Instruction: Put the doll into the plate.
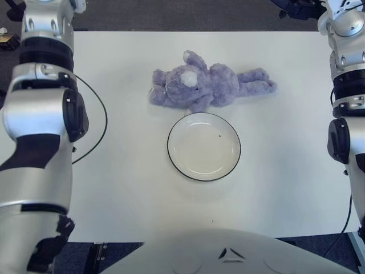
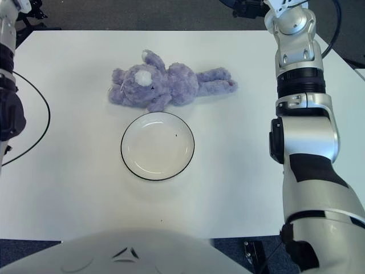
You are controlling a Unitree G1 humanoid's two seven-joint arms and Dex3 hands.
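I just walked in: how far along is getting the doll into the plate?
Nothing is done yet. The purple doll lies on the table just behind the plate, which holds nothing. Neither hand holds anything: the right hand shows past the table's far edge, and the left hand is out of view. Grasping and placing remain.

Open surface [image 1: 285, 188] surrounds the doll [image 1: 208, 85] and plate [image 1: 203, 146] on every side. The plate lies just before the doll; a black cable [image 1: 97, 128] loops at the left edge.
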